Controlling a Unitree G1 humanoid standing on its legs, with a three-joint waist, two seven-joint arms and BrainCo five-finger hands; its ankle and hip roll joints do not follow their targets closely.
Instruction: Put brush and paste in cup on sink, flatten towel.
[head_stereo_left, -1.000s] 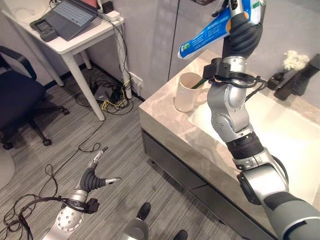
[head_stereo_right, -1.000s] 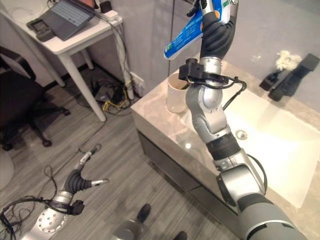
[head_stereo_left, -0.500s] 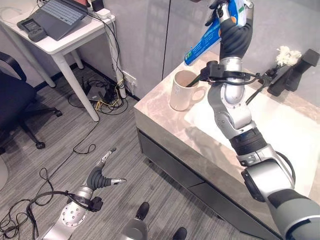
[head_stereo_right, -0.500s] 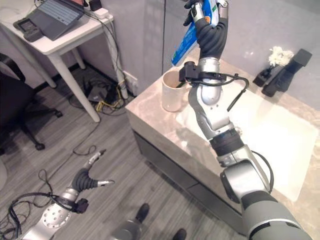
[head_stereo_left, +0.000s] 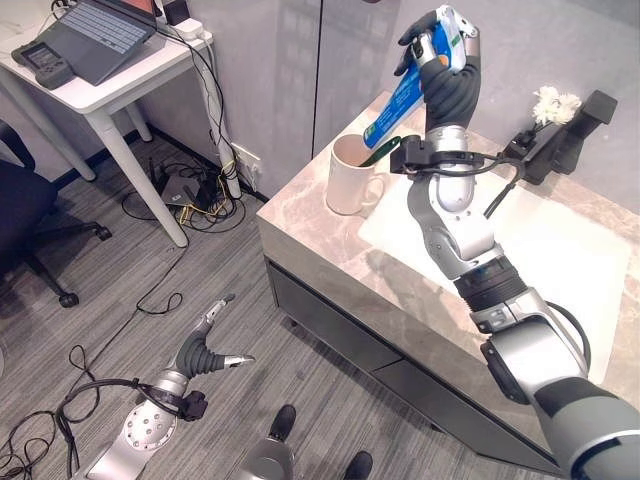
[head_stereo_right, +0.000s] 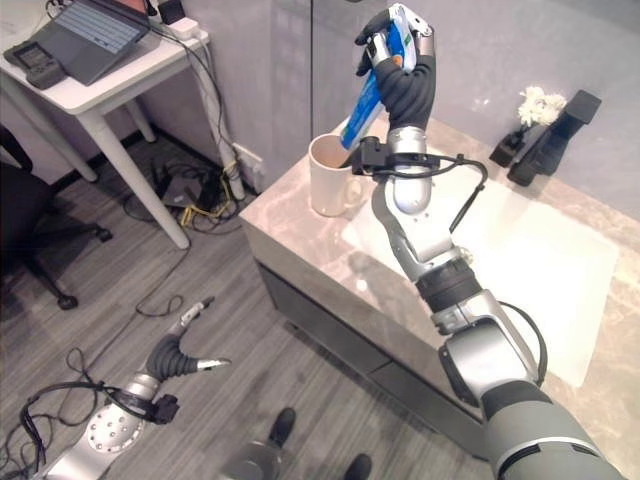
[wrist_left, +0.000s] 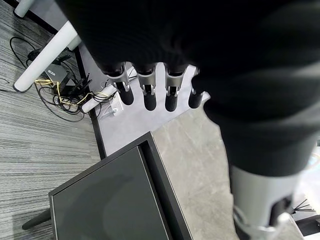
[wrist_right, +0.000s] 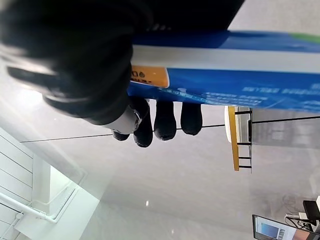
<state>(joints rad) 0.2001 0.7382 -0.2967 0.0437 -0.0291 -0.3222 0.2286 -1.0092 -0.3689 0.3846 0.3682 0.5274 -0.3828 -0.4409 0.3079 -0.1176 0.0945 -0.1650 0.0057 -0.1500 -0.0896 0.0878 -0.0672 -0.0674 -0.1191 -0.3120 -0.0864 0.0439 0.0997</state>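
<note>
Your right hand (head_stereo_left: 447, 62), dark-covered, grips a bright blue toothpaste tube (head_stereo_left: 400, 98) with a white stripe, an orange patch and a touch of green. Just below the tube's lower end you see the cream-white mug (head_stereo_left: 350, 187) on a beige, grey-veined marble counter (head_stereo_left: 330, 255) over dark grey cabinet fronts (head_stereo_left: 340, 330). Beyond that hand sits a black faucet (head_stereo_left: 560, 145) with a fluffy white tuft (head_stereo_left: 556, 103). Your left hand (head_stereo_left: 205, 352), silver with dark tips, hangs over grey striped flooring (head_stereo_left: 120, 290).
</note>
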